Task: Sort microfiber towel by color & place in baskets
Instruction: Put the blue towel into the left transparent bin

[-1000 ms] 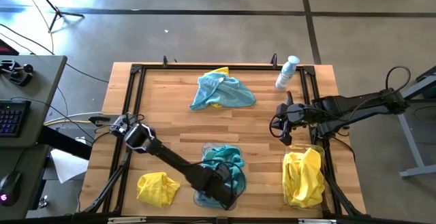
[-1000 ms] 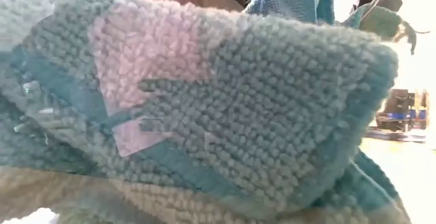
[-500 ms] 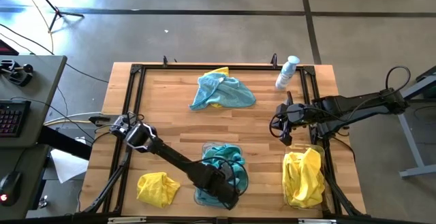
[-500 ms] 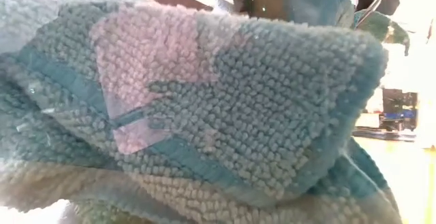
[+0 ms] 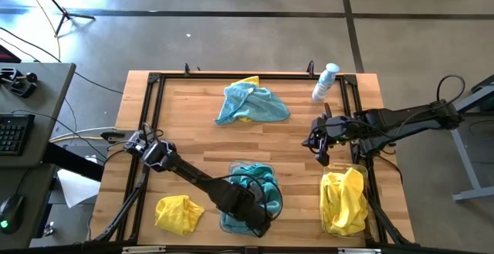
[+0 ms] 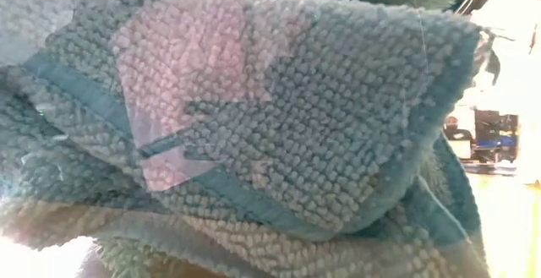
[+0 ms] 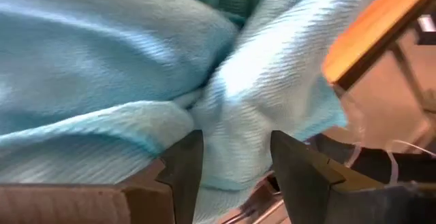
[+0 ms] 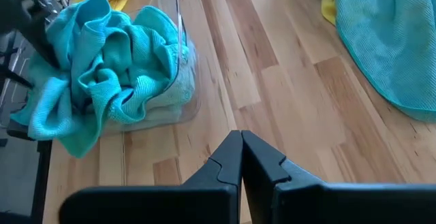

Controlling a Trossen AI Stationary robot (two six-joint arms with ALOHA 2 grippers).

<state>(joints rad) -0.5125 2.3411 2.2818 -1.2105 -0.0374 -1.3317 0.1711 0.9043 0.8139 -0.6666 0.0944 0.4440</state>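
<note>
A heap of teal microfiber towels (image 5: 258, 183) fills the clear basket (image 5: 225, 225) near the table's front middle. In the low view the teal towel (image 6: 279, 134) lies right behind that basket's see-through wall. My left gripper (image 5: 252, 212) hangs over the heap pointing down, its fingers open (image 7: 235, 166) with teal cloth just beyond them. Yellow towels (image 5: 343, 198) fill the second basket (image 5: 323, 211) at the front right. My right gripper (image 5: 320, 147) waits shut (image 8: 240, 157) above the table behind that basket. A loose yellow towel (image 5: 179, 213) lies at the front left.
A teal towel (image 5: 253, 103) lies spread at the far middle over a yellow one (image 5: 248, 81). A white and blue bottle (image 5: 325, 82) stands at the far right corner. A black frame (image 5: 154, 80) runs round the table's edges. Bare wood (image 5: 231, 142) spans the middle.
My left gripper has gone up from the teal heap in the basket. The teal towel stays in the basket, and its folds behind the clear wall have shifted a little.
</note>
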